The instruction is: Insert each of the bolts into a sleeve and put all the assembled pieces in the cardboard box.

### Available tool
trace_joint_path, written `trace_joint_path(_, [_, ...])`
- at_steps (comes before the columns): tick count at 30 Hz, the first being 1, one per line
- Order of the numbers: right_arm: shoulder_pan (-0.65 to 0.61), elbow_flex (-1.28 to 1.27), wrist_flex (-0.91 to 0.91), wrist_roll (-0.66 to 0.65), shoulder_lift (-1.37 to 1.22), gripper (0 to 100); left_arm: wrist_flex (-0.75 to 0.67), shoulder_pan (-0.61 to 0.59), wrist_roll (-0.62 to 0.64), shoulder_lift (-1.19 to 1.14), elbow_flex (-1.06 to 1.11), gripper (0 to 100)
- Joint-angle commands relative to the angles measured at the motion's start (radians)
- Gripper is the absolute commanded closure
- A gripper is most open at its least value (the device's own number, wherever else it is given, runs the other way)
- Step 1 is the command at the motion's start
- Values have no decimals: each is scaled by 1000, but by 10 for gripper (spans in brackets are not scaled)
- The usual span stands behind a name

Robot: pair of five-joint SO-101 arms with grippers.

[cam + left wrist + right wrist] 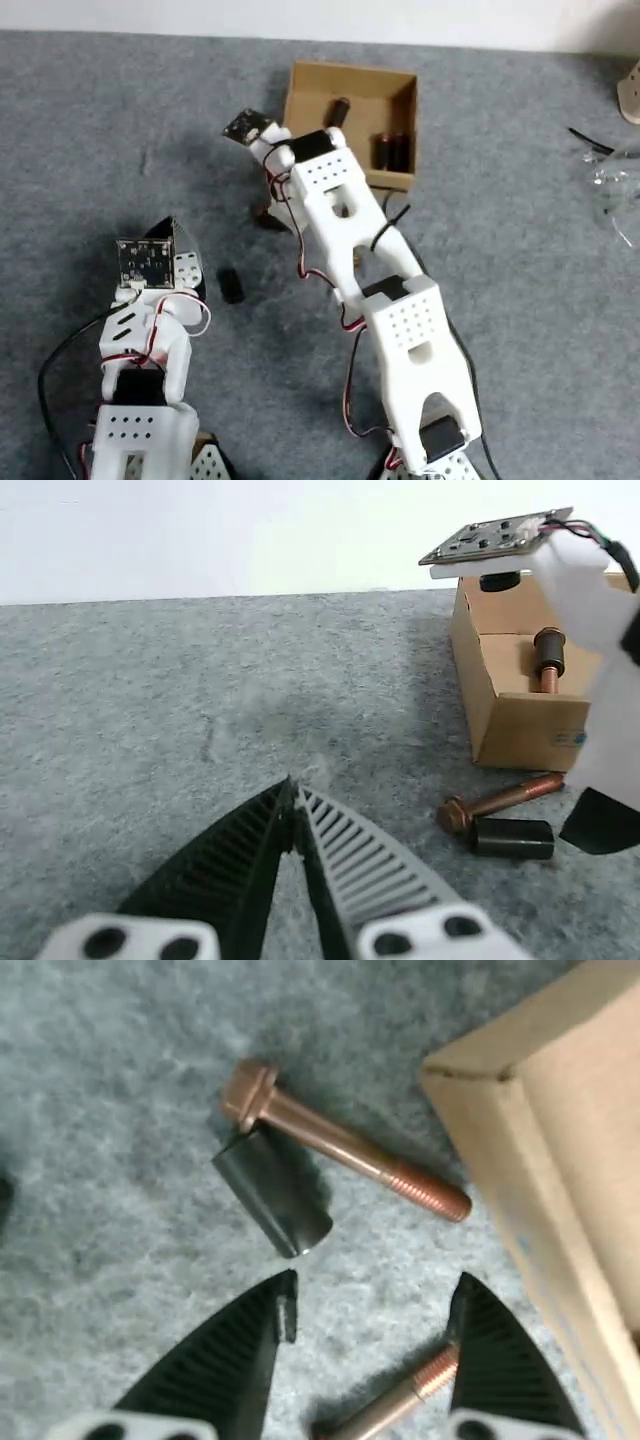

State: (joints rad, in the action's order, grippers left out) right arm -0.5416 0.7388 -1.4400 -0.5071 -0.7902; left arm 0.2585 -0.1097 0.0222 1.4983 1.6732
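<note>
The cardboard box (300, 85) sits at the far side of the grey mat (520, 300). Inside it, one assembled piece (340, 108) leans at the far wall. More dark pieces (392, 150) stand in the corner nearest the right arm's base.

The right gripper (378, 1285) hangs low just outside the box's near wall. It is released, with its jaws part open and nothing between them. A bolt (340, 1140) lies flat on the mat just beside that wall, its threaded end pointing toward the box. A sleeve (272, 1192) lies on its side at the bolt's head, touching it or nearly so. A second bolt (395, 1400) lies just beside the gripper finger that is nearer the box.

The left gripper (293, 798) is well apart from the box, out to the box's left. It is clenched tip to tip and grasps nothing. A lone sleeve (230, 285) lies on the mat farther from the box, between the two arms.
</note>
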Motion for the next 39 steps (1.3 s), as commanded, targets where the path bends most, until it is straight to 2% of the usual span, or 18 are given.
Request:
trace_joint_path(1, [2, 39, 18, 8, 16, 775, -25, -12, -2, 4, -30, 993])
trace_joint_path(6, [-105, 41, -10, 0, 15, 775, -25, -12, -2, 4, -30, 993])
trace_joint_path(10, [-143, 41, 50, 0, 16, 775, -25, -12, -2, 4, -30, 993])
trace_joint_path(14, [-157, 39, 56, -5, 7, 775, -25, -12, -2, 4, -30, 993])
trace_joint_path(23, [-151, 48, 50, -103, -163, 775, -25, -12, -2, 4, -30, 993])
trace_joint_path(32, [-142, 47, 48, -98, -185, 776, -25, -7, -2, 4, -30, 993])
trace_joint_path(35, [-145, 42, 48, -98, -185, 824, -25, -7, -2, 4, -30, 993])
trace_joint_path(39, [-147, 42, 48, -98, -185, 998, -25, -7, -3, 4, -28, 993])
